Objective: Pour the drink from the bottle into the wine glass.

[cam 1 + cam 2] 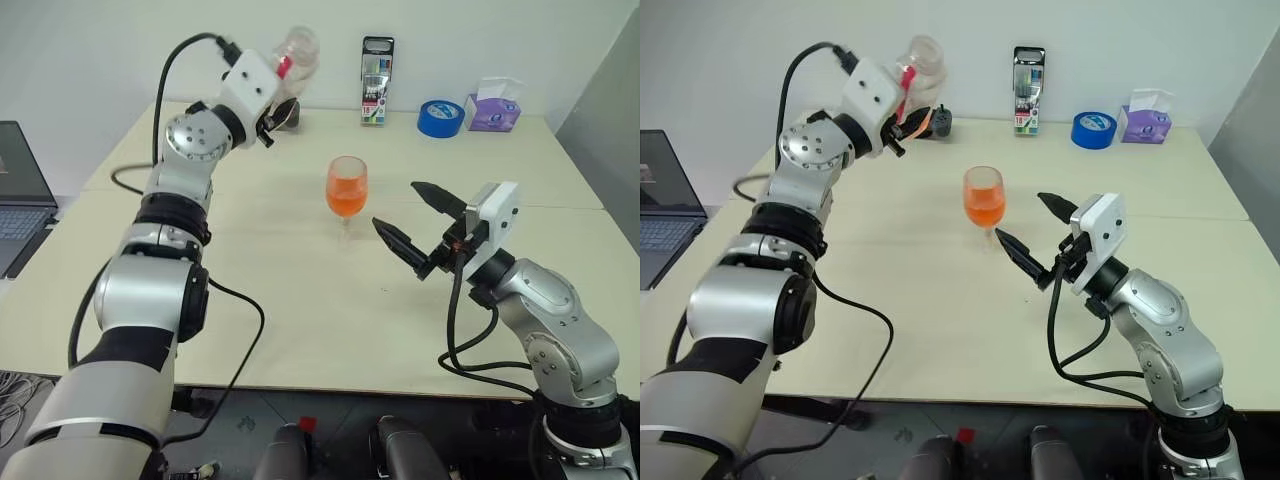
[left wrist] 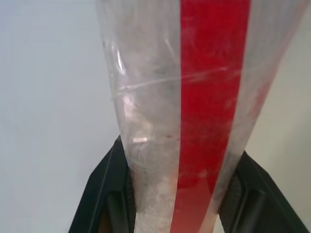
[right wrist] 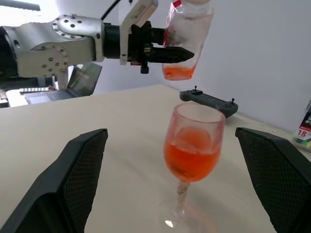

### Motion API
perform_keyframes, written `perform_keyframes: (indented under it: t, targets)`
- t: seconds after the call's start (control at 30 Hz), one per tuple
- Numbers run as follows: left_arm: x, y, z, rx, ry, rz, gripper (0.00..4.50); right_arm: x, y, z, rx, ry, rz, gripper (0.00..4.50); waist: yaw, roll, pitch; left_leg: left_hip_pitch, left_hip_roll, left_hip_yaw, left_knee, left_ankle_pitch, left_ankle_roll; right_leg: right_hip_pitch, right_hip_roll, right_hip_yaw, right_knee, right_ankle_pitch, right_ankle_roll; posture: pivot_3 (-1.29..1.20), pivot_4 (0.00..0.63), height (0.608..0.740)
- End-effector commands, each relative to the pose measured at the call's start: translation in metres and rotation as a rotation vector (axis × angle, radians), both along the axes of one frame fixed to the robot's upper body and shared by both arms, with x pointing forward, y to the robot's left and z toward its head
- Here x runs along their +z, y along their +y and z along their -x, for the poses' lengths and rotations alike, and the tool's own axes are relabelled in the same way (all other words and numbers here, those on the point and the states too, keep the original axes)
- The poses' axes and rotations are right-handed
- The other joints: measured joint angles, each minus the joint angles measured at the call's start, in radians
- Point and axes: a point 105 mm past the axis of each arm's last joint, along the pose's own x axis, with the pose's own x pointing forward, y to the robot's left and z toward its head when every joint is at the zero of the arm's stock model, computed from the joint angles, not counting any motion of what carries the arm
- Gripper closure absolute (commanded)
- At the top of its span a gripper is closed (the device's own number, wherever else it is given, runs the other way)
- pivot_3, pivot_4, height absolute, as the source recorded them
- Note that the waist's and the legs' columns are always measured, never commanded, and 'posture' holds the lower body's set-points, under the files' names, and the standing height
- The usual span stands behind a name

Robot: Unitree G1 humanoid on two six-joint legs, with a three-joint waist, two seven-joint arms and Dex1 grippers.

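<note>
**Bottle held aloft by left gripper, glass about half full on the desk**

- Left gripper (image 3: 167,53): fingers pinched on the bottle (image 3: 187,36), one black finger on each side of it (clear in the left wrist view). Bottle is held in the air above the far-left part of the desk (image 1: 300,330), well above the surface and off to the left of the glass. It sits roughly upright in the grip; a small pool of orange-red drink (image 3: 179,73) rests at its lower end. Red strip label runs along its side. Cannot tell from these views whether the cap is on.
- Wine glass (image 1: 347,192): standing upright on its foot near the middle of the desk, touching neither gripper. Bowl is around half full of the same orange-red liquid.
- Right gripper (image 1: 410,222): fingers spread wide, holding nothing. It hovers just to the right of the glass, on the near side, pointing toward it. In the right wrist view the glass stands between the two spread fingers but further out, with no contact.
- Along the far edge of the desk: dark box of markers (image 1: 377,80) upright, roll of blue tape (image 1: 439,117), purple tissue box (image 1: 492,108) toward the far-right corner, a dark flat controller-like device (image 3: 209,102) lying behind the bottle.
- Laptop (image 1: 20,195) sits off the left edge.
</note>
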Motion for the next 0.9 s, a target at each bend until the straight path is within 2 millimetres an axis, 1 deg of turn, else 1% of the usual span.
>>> perform_keyframes:
  t: [0.03, 0.1, 0.2, 0.3, 0.4, 0.5, 0.67, 0.9]
  targets:
    - [-0.008, 0.027, 0.001, 0.117, 0.013, 0.233, 2.82, -0.002, 0.005, 0.020, 0.102, -0.004, 0.049, 0.00, 0.000, 0.000, 0.000, 0.000, 0.000, -0.001, 0.000, 0.000, 0.000, 0.000, 0.000, 0.000, 0.000, 0.000, 0.000, 0.00, 0.150, 0.740]
    - [-0.028, 0.042, 0.002, 0.175, 0.050, 0.324, 2.82, -0.010, 0.005, 0.029, 0.140, 0.020, 0.075, 0.00, 0.001, 0.000, 0.000, 0.000, 0.000, -0.002, 0.000, 0.000, 0.000, 0.000, 0.000, 0.000, 0.000, 0.000, 0.000, 0.00, 0.150, 0.740]
    - [-0.053, 0.055, 0.004, 0.203, 0.108, 0.432, 2.82, -0.019, 0.007, 0.039, 0.189, 0.038, 0.119, 0.00, 0.003, 0.000, 0.000, -0.001, 0.000, -0.003, 0.001, 0.000, 0.000, 0.000, 0.000, 0.000, 0.000, 0.000, 0.000, 0.00, 0.150, 0.740]
    - [-0.074, 0.059, 0.006, 0.194, 0.153, 0.489, 2.82, -0.019, 0.008, 0.036, 0.184, 0.041, 0.114, 0.00, 0.004, -0.001, 0.000, -0.001, 0.000, -0.002, 0.001, 0.000, 0.000, 0.000, -0.001, -0.001, 0.000, 0.000, 0.000, 0.00, 0.150, 0.740]
    - [-0.093, 0.054, 0.008, 0.159, 0.185, 0.501, 2.82, -0.014, 0.007, 0.026, 0.159, 0.031, 0.099, 0.00, 0.005, -0.001, 0.000, 0.000, -0.001, -0.001, 0.001, 0.000, 0.000, 0.001, -0.001, -0.002, 0.000, 0.000, 0.000, 0.00, 0.150, 0.740]
    - [-0.110, 0.049, 0.008, 0.144, 0.225, 0.510, 2.82, -0.012, 0.006, 0.021, 0.141, 0.028, 0.087, 0.00, 0.005, -0.001, -0.001, 0.000, -0.001, -0.001, 0.001, 0.000, 0.000, 0.001, -0.001, -0.002, 0.000, 0.000, 0.000, 0.00, 0.150, 0.740]
    - [-0.133, 0.044, 0.009, 0.153, 0.281, 0.499, 2.82, -0.012, 0.007, 0.021, 0.133, 0.034, 0.071, 0.00, 0.005, -0.001, -0.001, 0.000, -0.001, -0.001, 0.001, 0.000, 0.000, 0.001, -0.001, -0.002, 0.000, 0.000, 0.000, 0.00, 0.150, 0.740]
    - [-0.156, 0.042, 0.013, 0.186, 0.321, 0.469, 2.82, -0.015, 0.006, 0.024, 0.117, 0.046, 0.064, 0.00, 0.005, -0.001, -0.001, 0.000, -0.001, -0.001, 0.001, 0.000, 0.000, 0.001, -0.001, -0.002, 0.000, 0.000, 0.000, 0.00, 0.150, 0.740]
